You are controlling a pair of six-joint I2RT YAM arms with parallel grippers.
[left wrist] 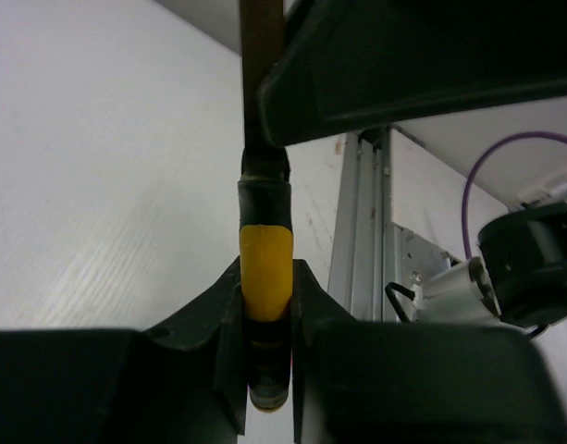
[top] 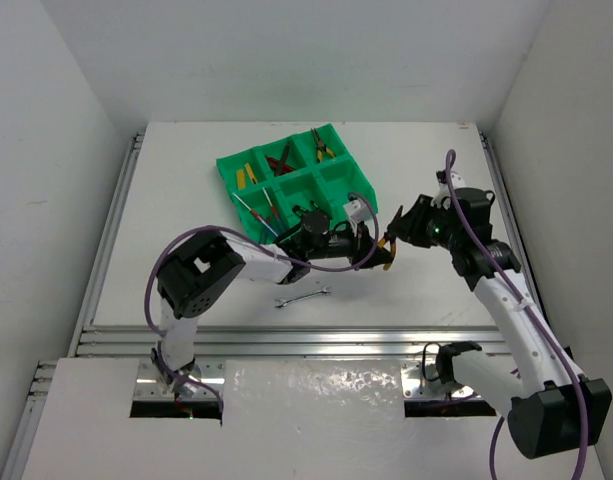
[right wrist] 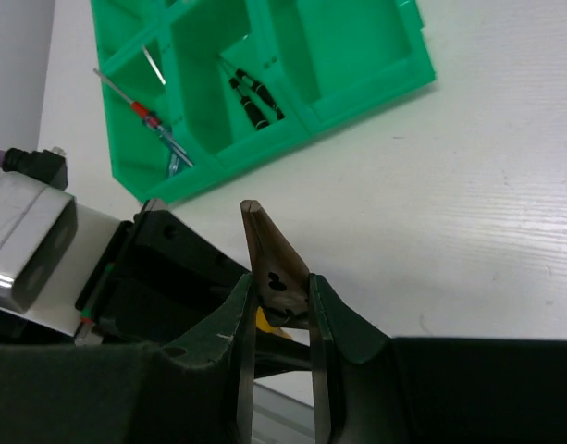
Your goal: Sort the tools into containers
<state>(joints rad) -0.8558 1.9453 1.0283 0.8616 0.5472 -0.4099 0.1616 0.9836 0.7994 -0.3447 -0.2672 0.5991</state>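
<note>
The knife [top: 389,252] has a yellow-black handle [left wrist: 265,254] and a brown blade [right wrist: 272,250]. The left claw [left wrist: 265,289] clamps the handle; the right claw [right wrist: 281,294] clamps the blade.

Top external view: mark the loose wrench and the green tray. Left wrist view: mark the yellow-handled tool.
wrench [top: 303,297]: top external view, middle of its shank.
green tray [top: 338,182]: top external view, bare floor of the right-hand near compartment.
yellow-handled tool [left wrist: 265,268]: left wrist view, yellow section of the handle.
</note>
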